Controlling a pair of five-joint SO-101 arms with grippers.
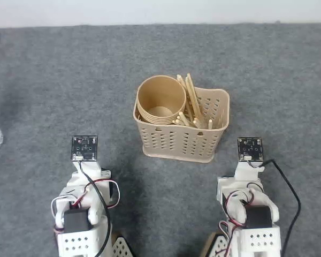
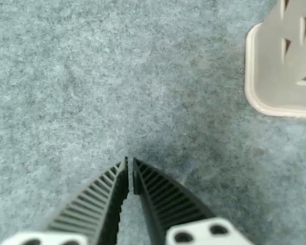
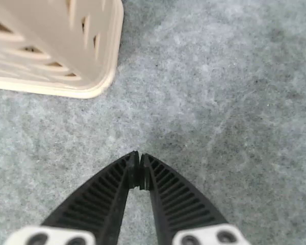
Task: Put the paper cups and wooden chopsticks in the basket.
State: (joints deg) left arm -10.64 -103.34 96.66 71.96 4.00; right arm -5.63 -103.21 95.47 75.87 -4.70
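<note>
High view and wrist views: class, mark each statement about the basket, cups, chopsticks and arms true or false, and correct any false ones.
1. The paper cups sit stacked inside the basket. True.
2. The chopsticks lie on the grey carpet beside the basket. False: they lean inside the basket, next to the cups.
3. The left arm's jaws are shut and hold nothing. True.
4. The right arm's jaws grip a paper cup. False: they are shut and empty, above the carpet near a corner of the basket.
5. The basket lies tipped on its side. False: it stands upright between the two arms.
</note>
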